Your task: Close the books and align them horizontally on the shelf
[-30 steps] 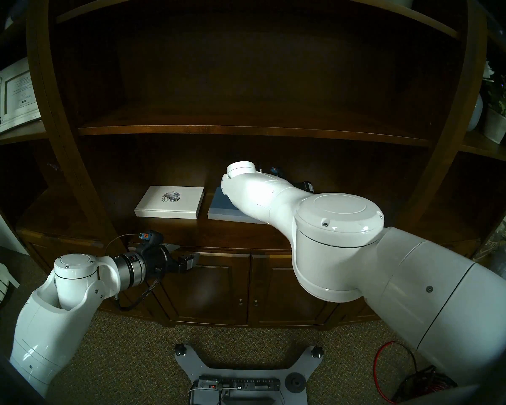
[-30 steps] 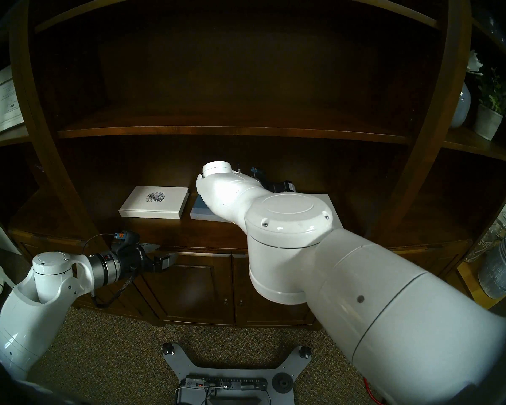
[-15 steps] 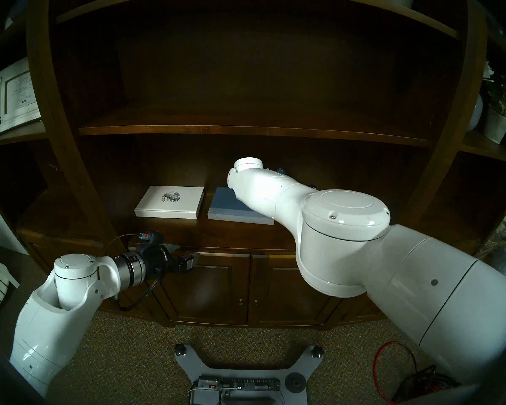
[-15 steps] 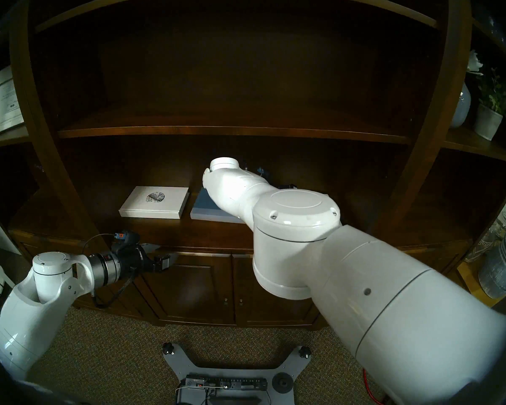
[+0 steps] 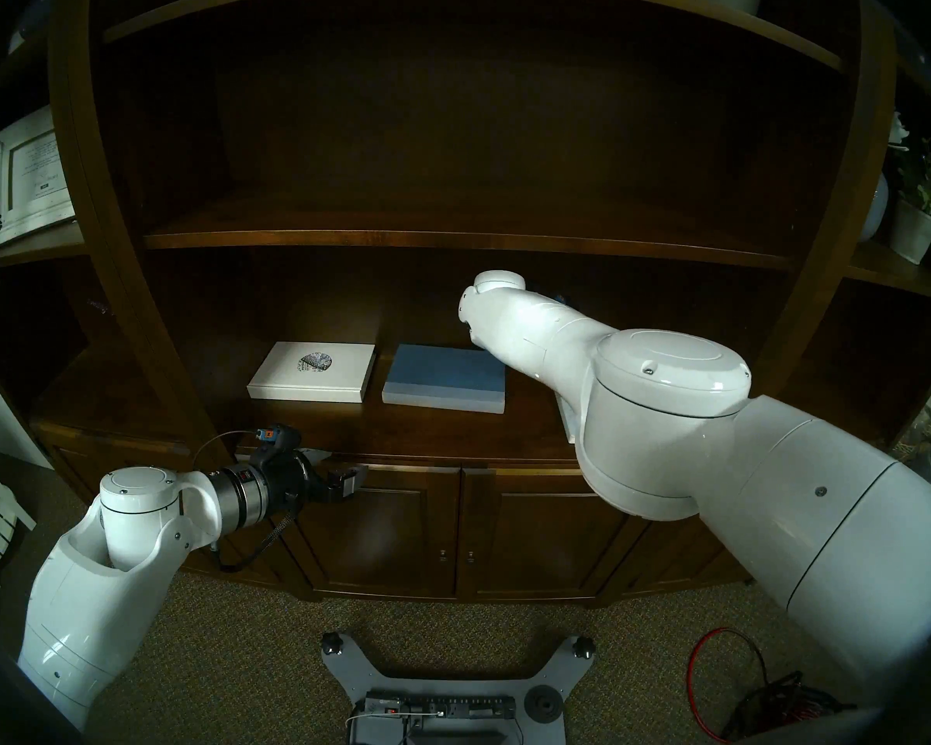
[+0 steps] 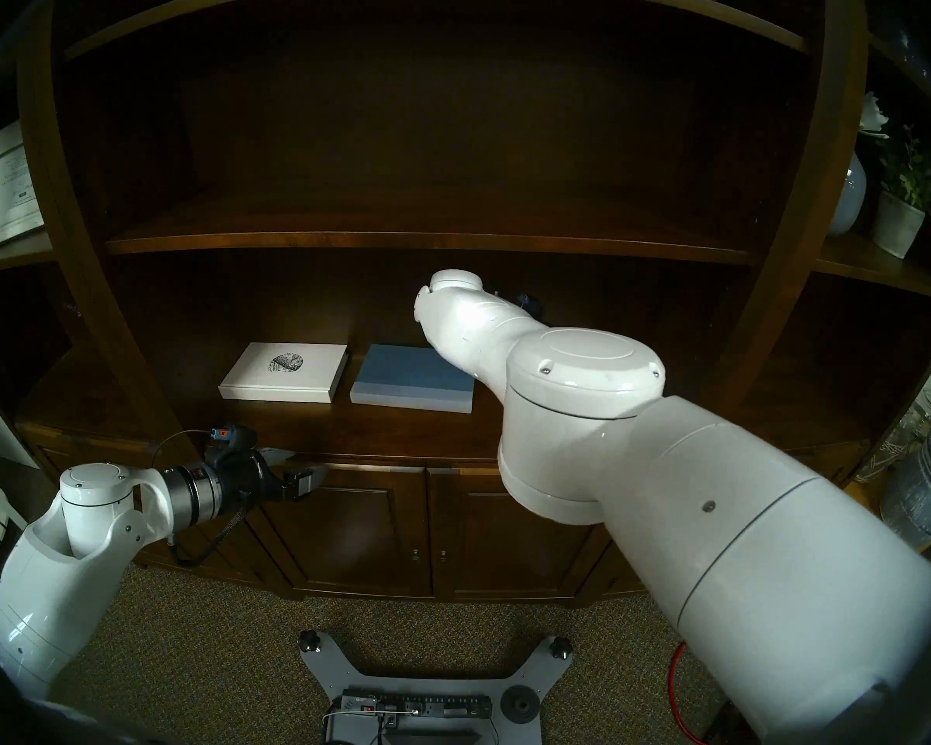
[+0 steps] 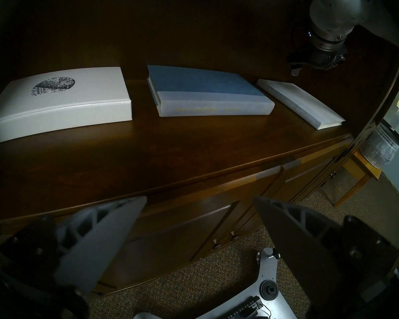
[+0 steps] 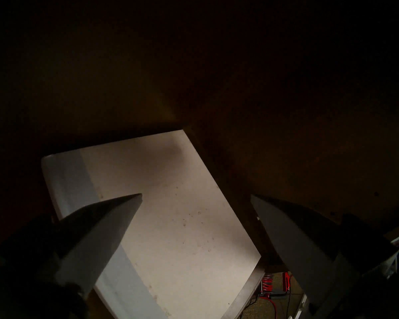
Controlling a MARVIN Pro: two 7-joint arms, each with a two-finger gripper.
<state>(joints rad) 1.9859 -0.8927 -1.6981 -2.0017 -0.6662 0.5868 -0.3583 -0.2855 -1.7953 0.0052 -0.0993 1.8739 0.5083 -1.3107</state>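
Observation:
Three closed books lie flat on the dark-brown shelf [image 5: 345,432]. The white book with a dark round emblem [image 5: 313,372] is on the left and the blue book with a pale edge [image 5: 447,378] is in the middle, the two side by side and parallel. The plain white book [image 7: 300,102] lies on the right, turned at an angle, and is mostly hidden behind my right arm in the head views. My right gripper [image 8: 196,194] is open and empty above the plain white book [image 8: 171,219]. My left gripper [image 7: 199,197] is open and empty, below and in front of the shelf's front edge.
A thinner board [image 5: 452,241] runs close above the shelf. Panelled cabinet doors [image 5: 399,523] are below it. A white-framed picture [image 5: 28,174] stands at the far left and a potted plant [image 5: 920,228] at the far right. A jar [image 6: 925,491] and a red cable [image 5: 721,674] are low on the right.
My right arm has swung to the right, uncovering the blue book. The left arm and the books have not moved.

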